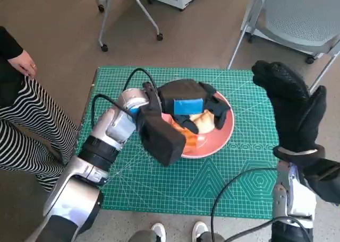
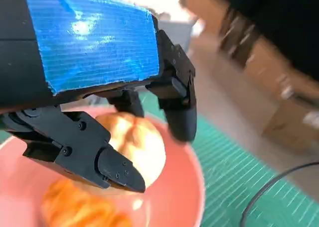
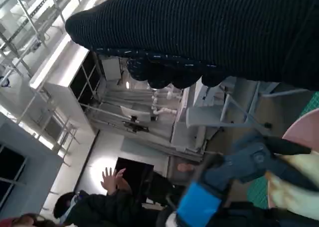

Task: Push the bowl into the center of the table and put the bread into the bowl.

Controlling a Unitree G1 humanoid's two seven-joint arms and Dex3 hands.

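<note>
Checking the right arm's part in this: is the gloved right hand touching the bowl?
No: in the head view the right hand is raised beside the table's right side, apart from the pink bowl, holding nothing.

A green gridded cutting mat (image 1: 159, 183) covers the counter (image 1: 90, 91). On the mat, directly under the left robot hand (image 1: 187, 105), sits a pink bowl (image 1: 222, 136) holding bread (image 1: 204, 118).

head view steep overhead; wrist views close; all share bowl (image 1: 223, 133).
</note>
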